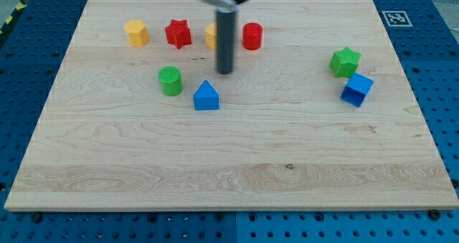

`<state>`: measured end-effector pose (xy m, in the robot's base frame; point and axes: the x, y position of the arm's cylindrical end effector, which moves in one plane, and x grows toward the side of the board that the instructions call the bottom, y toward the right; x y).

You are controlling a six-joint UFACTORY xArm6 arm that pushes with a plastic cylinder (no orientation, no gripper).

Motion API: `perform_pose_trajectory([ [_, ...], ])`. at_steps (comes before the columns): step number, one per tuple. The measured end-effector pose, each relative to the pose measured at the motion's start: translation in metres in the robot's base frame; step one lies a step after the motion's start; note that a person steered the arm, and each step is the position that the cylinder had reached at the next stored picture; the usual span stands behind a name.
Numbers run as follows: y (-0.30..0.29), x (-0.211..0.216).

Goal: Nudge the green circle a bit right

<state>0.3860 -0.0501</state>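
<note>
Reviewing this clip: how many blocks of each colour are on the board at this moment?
Yellow: 2, a hexagon-like block and one partly hidden behind the rod
Red: 2, star, cylinder
Green: 2, circle, star
Blue: 2, house shape, cube
Total: 8

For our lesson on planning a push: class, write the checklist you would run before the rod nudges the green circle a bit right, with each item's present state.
1. My tip in view: ok.
2. Tip at the view's left of the green circle, ready to push right: not ok; it stands to its right.
3. Path rightward clear: not ok; the blue house-shaped block sits close, slightly lower.
4. Circle well inside the board: ok.
5. Tip touching any block: no; a yellow block is partly hidden behind the rod.
</note>
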Motion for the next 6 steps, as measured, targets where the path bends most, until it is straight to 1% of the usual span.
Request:
perform_pose_trajectory([
  [1,-0.091,-0.002],
  [2,-0.119,-0.001],
  [3,-0.119,0.023],
  [4,-0.106,0.044],
  [6,-0.039,0.057],
])
